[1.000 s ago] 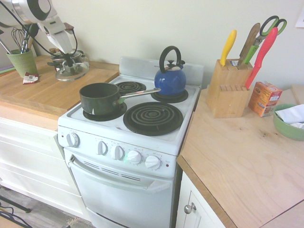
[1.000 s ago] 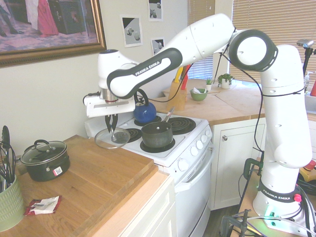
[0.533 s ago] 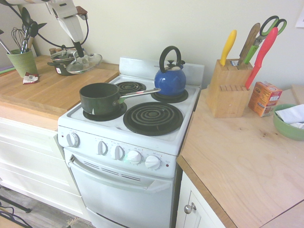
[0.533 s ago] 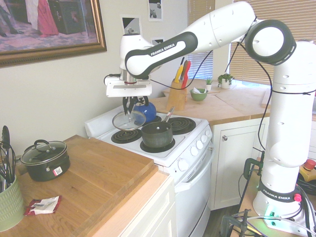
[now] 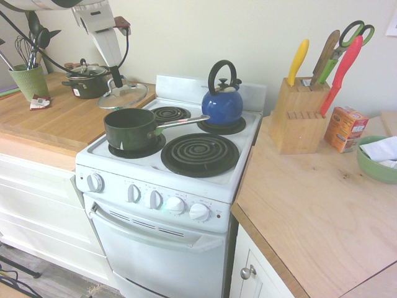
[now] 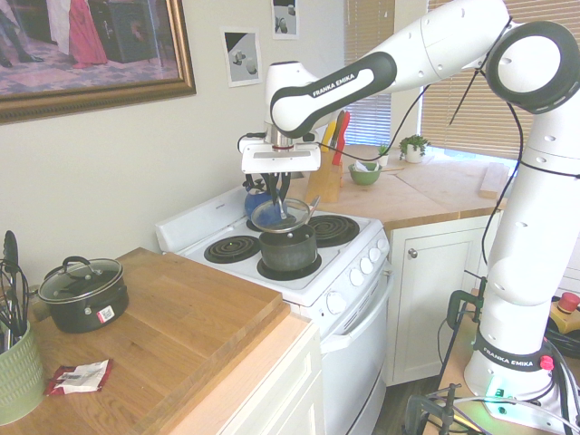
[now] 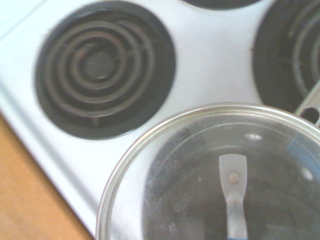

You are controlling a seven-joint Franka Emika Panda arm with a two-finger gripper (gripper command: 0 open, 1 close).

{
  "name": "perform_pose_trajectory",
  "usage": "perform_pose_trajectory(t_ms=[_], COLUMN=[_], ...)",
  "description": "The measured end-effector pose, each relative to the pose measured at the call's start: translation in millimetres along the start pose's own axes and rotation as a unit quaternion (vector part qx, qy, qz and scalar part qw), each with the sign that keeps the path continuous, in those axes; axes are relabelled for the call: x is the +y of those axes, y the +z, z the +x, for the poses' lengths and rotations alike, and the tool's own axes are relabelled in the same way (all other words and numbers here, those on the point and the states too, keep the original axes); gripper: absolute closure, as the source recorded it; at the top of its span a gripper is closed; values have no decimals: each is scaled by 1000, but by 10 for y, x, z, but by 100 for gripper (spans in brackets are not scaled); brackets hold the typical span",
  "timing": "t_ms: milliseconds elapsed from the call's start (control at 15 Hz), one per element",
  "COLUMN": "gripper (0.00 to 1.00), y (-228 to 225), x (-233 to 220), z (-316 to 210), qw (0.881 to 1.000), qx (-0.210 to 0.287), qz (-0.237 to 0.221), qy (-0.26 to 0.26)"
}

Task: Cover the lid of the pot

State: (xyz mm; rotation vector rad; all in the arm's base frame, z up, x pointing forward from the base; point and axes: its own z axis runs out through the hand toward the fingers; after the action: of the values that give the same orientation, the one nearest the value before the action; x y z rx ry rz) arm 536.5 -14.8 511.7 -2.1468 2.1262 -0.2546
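Observation:
The lid (image 5: 123,96), clear glass with a silver rim, hangs tilted in the air from my gripper (image 5: 116,79), which is shut on its small loop handle. It hovers just above and slightly behind the pot (image 5: 130,127), apart from its rim. The pot is a dark green saucepan with a long silver handle, standing on the stove's front left burner. The second exterior view shows the lid (image 6: 281,215) under the gripper (image 6: 279,195), right over the pot (image 6: 288,249). The wrist view has the lid (image 7: 200,170) at its lower right, with the dark pot showing through the glass.
A blue kettle (image 5: 222,102) stands on the back right burner. On the wooden counter left of the stove are a dark two-handled lidded pot (image 5: 85,82) and a green utensil cup (image 5: 28,81). A knife block (image 5: 298,115), orange box (image 5: 345,128) and green bowl (image 5: 377,158) sit right.
My arm has carried the lid from above the wooden counter across to the stove, so it now hangs over the pot. The grip on the lid is unchanged.

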Motion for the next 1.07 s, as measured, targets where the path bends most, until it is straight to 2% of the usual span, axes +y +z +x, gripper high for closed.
perform_pose_trajectory(t_ms=[267,1067], gripper=[100,100], y=[336,459], x=[-80,65], z=[35,215], qw=[1000,999], qx=[0,-2], qz=[-16,-34], qy=[3,-1])
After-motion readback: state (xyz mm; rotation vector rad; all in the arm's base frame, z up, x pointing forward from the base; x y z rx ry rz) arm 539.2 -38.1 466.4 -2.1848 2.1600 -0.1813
